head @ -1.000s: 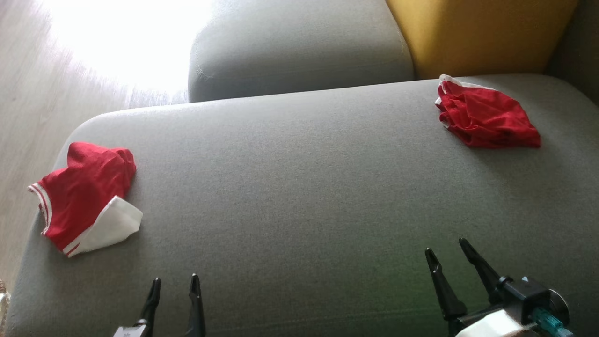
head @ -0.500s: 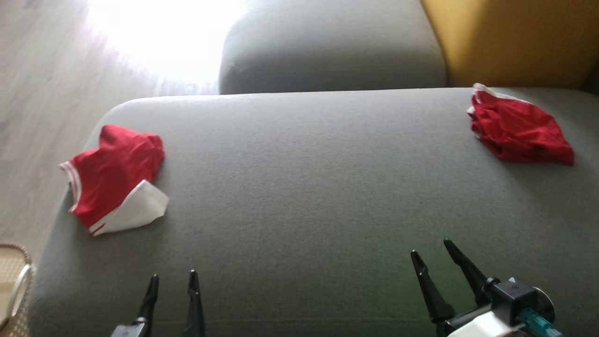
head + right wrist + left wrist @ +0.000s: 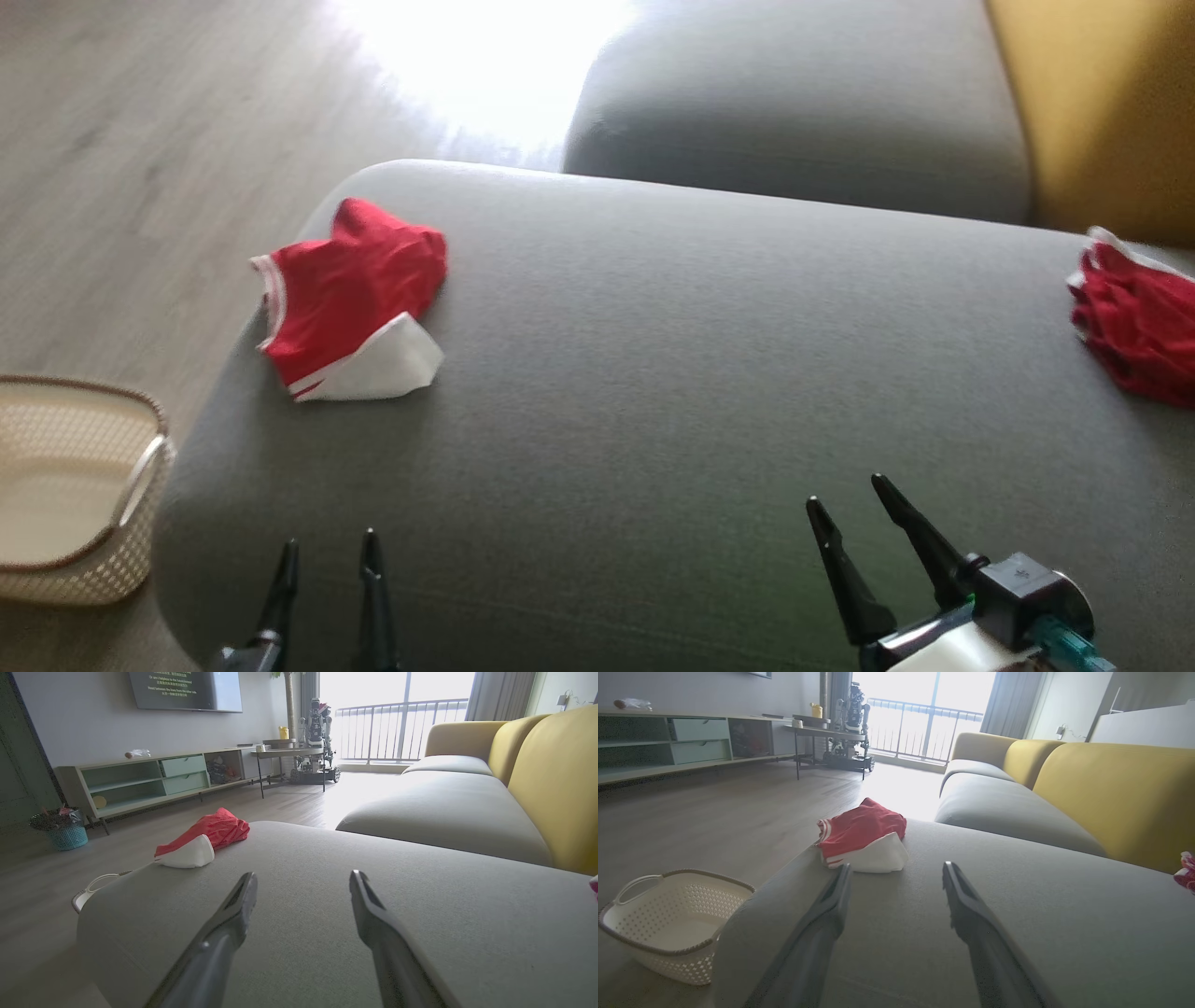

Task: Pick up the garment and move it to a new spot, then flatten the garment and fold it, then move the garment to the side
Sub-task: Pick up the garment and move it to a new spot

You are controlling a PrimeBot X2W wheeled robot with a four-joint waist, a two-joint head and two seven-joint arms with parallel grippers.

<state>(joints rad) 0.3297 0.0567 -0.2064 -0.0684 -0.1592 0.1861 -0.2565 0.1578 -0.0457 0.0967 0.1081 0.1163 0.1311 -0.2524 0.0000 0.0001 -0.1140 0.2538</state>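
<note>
As they hover over the sofa [image 3: 653,373], both jaws gape.

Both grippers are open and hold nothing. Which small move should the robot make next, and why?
Probably reach the left gripper forward toward the red and white garment. It lies crumpled near the left edge of the grey cushion, ahead of that gripper, whose jaws stand open and empty; the right gripper is farther from it.
</note>
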